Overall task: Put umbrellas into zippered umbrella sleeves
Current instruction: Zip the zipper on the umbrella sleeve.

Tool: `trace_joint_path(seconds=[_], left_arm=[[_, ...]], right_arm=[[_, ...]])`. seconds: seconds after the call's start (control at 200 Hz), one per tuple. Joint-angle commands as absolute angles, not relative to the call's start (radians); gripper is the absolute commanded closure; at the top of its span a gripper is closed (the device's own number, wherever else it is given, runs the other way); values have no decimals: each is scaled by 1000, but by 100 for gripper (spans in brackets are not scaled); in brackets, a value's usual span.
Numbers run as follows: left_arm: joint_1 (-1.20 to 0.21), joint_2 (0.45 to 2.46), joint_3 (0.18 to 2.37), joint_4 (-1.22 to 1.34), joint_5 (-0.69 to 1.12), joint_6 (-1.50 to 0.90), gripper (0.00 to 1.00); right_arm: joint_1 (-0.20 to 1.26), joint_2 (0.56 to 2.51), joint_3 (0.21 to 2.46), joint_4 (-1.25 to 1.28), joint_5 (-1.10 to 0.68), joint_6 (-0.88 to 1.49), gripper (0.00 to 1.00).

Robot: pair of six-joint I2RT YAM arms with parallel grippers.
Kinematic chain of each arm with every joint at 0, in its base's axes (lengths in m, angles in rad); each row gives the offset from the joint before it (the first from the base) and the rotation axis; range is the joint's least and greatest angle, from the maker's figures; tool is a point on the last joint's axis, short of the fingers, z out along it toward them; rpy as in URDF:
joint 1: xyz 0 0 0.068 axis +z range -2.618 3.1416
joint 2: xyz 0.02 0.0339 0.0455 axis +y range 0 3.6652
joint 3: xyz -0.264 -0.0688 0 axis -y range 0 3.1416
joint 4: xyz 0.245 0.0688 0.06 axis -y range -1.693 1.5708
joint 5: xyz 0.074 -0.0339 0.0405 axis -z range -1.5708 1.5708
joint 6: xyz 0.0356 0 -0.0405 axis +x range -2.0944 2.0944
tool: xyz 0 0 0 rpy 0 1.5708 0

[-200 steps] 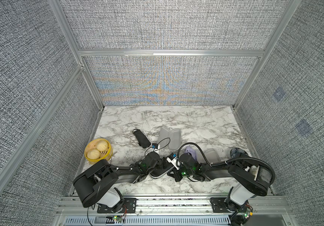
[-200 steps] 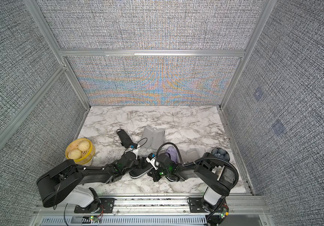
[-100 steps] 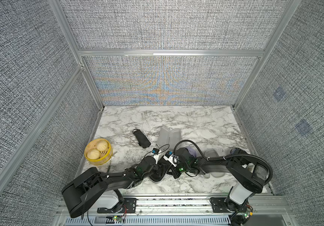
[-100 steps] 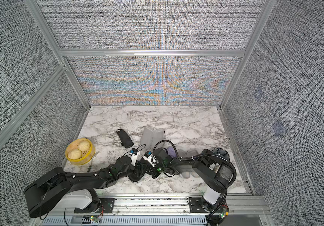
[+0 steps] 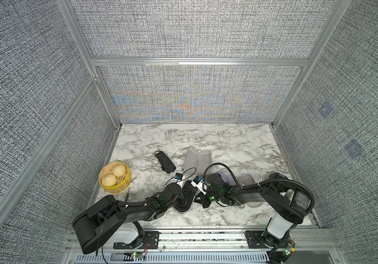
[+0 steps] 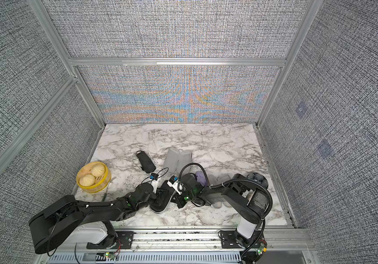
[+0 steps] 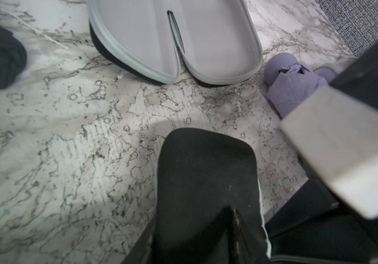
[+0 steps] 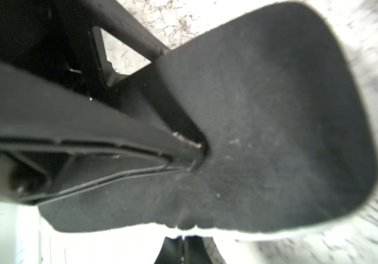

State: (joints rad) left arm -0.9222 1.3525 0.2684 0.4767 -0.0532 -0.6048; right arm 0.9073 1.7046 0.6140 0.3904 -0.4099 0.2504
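The right gripper (image 8: 196, 149) is holding its two fingers pressed together, with the tips at the side edge of the closed black oblong zippered sleeve (image 7: 206, 164). It cannot be told whether anything is pinched between them. The left gripper (image 5: 182, 198) is reaching over the same sleeve from the opposite side, and one finger (image 7: 235, 219) is lying across the shell. It cannot be told whether its jaws are gripping the sleeve.

The sleeve is lying flat on the white marble-pattern table (image 5: 229, 141) near the front edge. Its long axis is running front to back, with the far end leaning slightly right. Both arms are stretching low over the table and converging on the sleeve.

Farther back, an open black sleeve with grey lining (image 5: 197, 160) is lying with both halves up. A black folded umbrella (image 5: 165, 161) is lying diagonally to its left. A lavender folded umbrella (image 7: 293, 86) is lying just beside that open sleeve. Another open grey-lined sleeve (image 5: 248, 182) is lying partly under the right arm. A yellow round basket (image 5: 117, 188) with two buns is standing at the left edge.
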Motion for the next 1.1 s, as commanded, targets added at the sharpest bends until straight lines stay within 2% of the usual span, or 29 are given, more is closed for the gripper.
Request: trace_joint_path(seconds=[0.0,0.045,0.325,0.541,0.756,0.871,0.951,1.091], left_arm=[[-931,1382,264,349,136,-633,61],[-931,1379,266,353,145,-630,66],[-931,1430,282,354,136,-644,73],[-926,1450,283,377,137,-652,81],[-915,1329,238,356,101,-677,83],[-915,1308,230,362,134,-671,90],[-916,1305,230,361,146,-664,92],[-910,1317,230,357,105,-679,98]], right_arm=[[939,1683,612,373,-342,186,100],[960,1668,615,347,-333,164,100],[1064,1634,617,271,-245,153,100],[1143,1661,656,229,-280,151,100],[1070,1619,609,231,-346,214,100],[975,1649,599,252,-413,275,100],[931,1679,600,242,-414,292,100],[953,1701,625,180,-399,292,100]])
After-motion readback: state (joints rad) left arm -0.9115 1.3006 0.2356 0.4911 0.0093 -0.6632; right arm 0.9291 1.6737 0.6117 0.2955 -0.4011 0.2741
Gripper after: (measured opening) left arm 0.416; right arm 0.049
